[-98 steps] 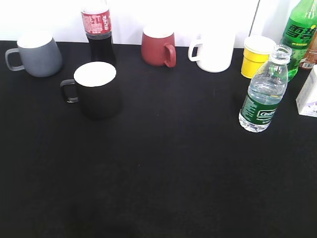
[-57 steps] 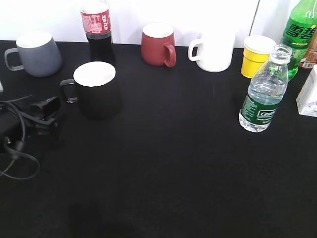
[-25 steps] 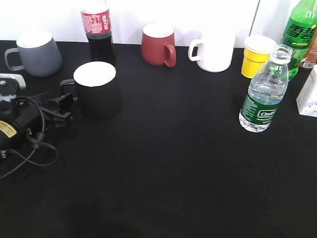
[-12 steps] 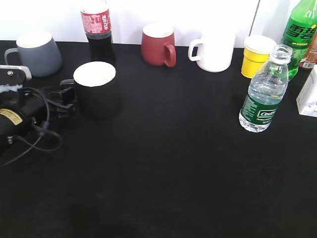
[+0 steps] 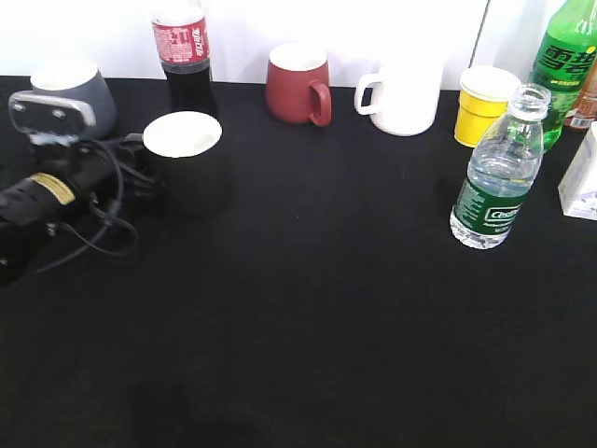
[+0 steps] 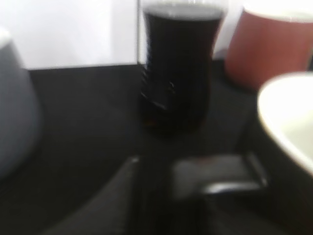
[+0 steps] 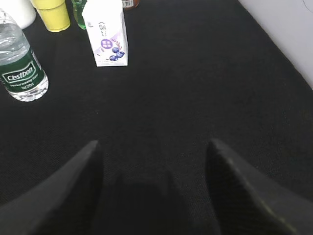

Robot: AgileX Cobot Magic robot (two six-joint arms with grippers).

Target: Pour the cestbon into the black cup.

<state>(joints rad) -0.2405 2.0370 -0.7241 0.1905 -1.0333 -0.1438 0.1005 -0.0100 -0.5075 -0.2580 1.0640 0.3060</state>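
The cestbon (image 5: 494, 182), a small clear bottle with a dark green label and no cap, stands upright at the right; it also shows in the right wrist view (image 7: 19, 68). The black cup (image 5: 191, 173) with its white inside stands at the left, and its rim shows in the left wrist view (image 6: 288, 117). My left gripper (image 5: 140, 173) is at the cup's left side, covering the handle, and seems shut on it (image 6: 154, 176); that view is blurred. My right gripper (image 7: 154, 147) is open and empty over bare cloth, out of the exterior view.
A cola bottle (image 5: 184, 56), grey mug (image 5: 89, 89), dark red mug (image 5: 297, 84), white mug (image 5: 406, 93), yellow paper cup (image 5: 483, 103) and green soda bottle (image 5: 564, 56) line the back. A milk carton (image 5: 583, 177) stands right of the cestbon.
My left arm came in from the left edge and reached the black cup's handle. The cup has shifted slightly up and right. The cestbon has not moved.
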